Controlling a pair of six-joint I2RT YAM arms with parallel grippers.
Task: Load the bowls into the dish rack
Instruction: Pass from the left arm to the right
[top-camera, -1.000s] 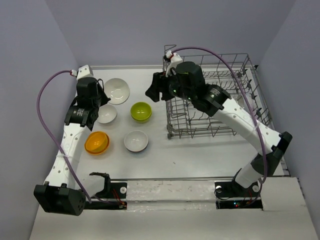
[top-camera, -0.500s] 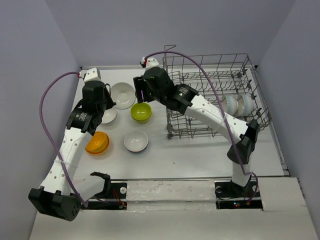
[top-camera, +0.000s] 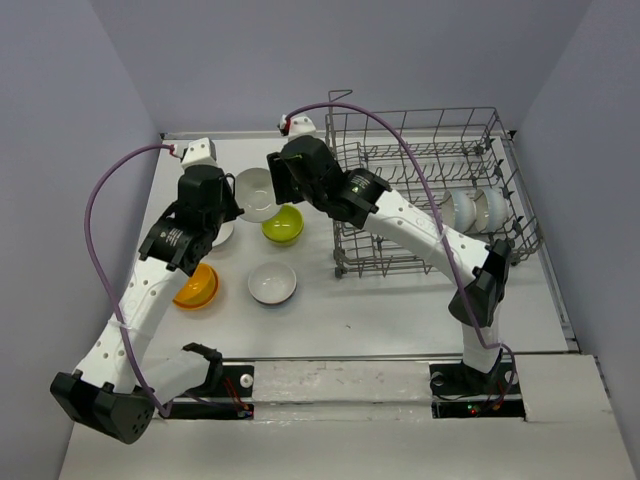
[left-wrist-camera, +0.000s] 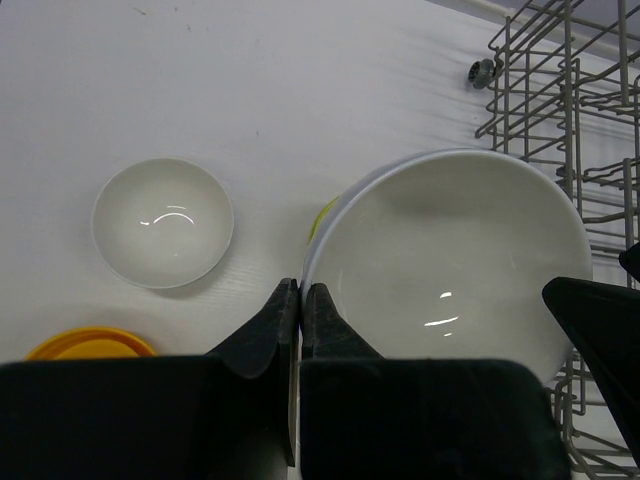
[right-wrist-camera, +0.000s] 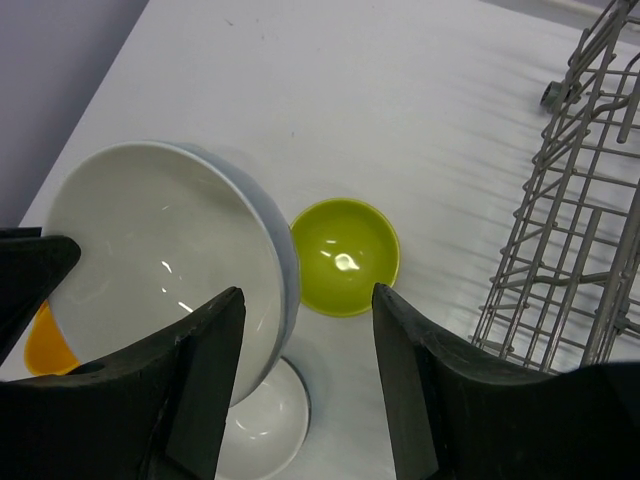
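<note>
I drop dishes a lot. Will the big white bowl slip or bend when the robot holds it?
Probably slippery: the white bowl shines with glossy highlights, and the left gripper pinches only its thin rim. It is likely stiff, since its round shape looks undistorted. It may swing or tip, hanging from one edge.

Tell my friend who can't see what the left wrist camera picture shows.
The left tool is pinched shut on the rim of a big white bowl, held above the table. A smaller white bowl sits on the table beside it, an orange bowl peeks in at the bottom, and the grey dish rack stands on the right.
</note>
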